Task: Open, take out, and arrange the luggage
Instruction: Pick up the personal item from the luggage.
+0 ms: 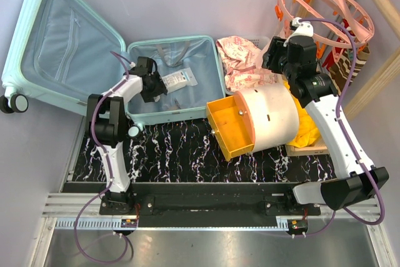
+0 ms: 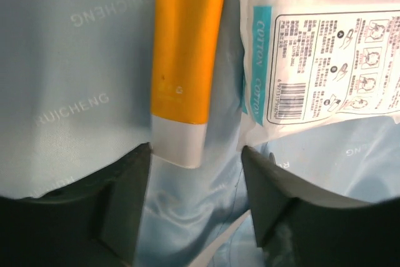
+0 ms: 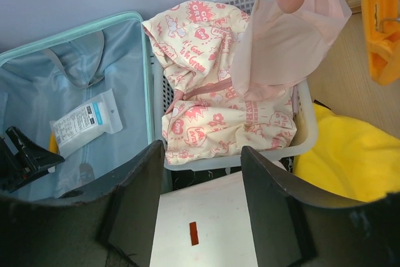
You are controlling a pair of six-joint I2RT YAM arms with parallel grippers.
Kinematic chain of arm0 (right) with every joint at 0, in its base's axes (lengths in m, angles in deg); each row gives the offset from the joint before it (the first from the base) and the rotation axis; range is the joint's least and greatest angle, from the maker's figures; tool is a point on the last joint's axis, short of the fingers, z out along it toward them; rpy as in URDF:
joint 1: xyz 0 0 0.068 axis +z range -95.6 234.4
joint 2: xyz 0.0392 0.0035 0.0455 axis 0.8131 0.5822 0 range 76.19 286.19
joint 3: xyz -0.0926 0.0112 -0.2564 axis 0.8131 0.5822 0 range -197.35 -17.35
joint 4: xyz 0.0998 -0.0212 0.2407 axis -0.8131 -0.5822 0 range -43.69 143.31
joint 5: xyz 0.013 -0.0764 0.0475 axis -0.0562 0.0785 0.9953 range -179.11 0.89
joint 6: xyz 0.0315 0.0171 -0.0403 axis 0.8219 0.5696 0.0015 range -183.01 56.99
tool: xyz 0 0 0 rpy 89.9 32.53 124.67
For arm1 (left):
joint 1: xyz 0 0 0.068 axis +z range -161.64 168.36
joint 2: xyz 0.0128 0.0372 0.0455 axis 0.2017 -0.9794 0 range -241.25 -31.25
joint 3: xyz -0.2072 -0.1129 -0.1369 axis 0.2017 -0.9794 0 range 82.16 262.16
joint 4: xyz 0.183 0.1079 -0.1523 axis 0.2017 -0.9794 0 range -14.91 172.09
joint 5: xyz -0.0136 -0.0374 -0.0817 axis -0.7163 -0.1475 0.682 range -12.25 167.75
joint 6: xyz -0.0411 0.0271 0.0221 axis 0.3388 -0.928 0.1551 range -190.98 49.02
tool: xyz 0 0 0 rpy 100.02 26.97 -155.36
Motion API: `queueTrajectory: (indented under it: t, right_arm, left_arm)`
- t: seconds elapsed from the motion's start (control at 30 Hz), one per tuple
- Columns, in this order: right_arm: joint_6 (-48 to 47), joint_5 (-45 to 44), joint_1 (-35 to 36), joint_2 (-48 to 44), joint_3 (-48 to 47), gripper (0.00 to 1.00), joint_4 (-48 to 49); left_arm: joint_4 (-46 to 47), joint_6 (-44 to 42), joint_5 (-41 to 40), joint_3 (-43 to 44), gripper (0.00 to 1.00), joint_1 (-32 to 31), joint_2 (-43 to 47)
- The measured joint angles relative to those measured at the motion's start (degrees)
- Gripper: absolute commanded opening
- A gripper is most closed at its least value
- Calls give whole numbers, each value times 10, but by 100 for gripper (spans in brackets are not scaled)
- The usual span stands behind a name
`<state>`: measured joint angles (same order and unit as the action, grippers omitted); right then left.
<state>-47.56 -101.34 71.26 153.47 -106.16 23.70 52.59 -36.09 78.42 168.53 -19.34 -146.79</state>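
The luggage (image 1: 56, 48) lies open at the far left corner of the desk (image 1: 187, 148), its lid propped up to the left and its base flat along the far edge; we find the left end effector (image 2: 195, 154) inside the base, jaws apart, with the white cap of an orange tube (image 2: 184, 48) between them, unclamped; a cotton pad packet (image 2: 325, 60) lies just beside the tube; the right end effector (image 3: 201, 149), jaws apart and empty, hovers near a white mesh basket (image 3: 306, 136) holding a printed garment (image 3: 206, 92).
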Motion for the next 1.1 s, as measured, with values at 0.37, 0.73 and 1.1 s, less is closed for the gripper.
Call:
queueTrajectory:
  t: [0.37,0.73,1.1]
  right_arm:
    - [14,-2,0,-8,0,62,-2]
    - [20,-3,0,-17,0,62,-3]
    - [20,-3,0,-16,-10,62,-3]
  left_arm:
    - [-18,-34,-12,46,68,3,-28]
    - [-30,-55,-59,109,74,7,-61]
    - [-49,-47,-34,170,42,20,-118]
